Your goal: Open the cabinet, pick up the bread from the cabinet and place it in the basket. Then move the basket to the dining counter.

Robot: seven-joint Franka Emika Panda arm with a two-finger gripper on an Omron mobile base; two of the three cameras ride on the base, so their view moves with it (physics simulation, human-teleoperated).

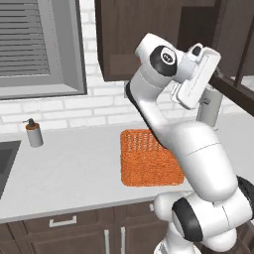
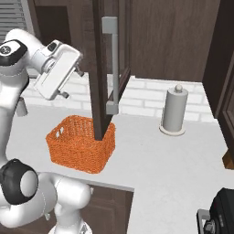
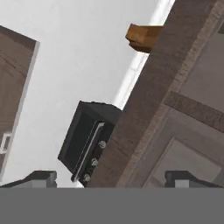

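Now orange woven basket [image 2: 81,145], rectangular, open-topped, on worktop [image 2: 173,160].

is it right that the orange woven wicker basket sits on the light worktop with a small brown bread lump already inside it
Not quite. The orange woven wicker basket does sit on the light worktop, but it is empty: no bread lies inside it. The right base view looks straight into its open top, and the left base view agrees.

Cabinet [image 2: 151,36]: dark brown wall unit; one door [image 2: 101,68] swung open, edge-on, long vertical silver handle [image 2: 111,64].
Basket [image 1: 149,158]: orange woven wicker, rectangular, open top, upright on the tabletop [image 1: 74,168] below the cabinet.
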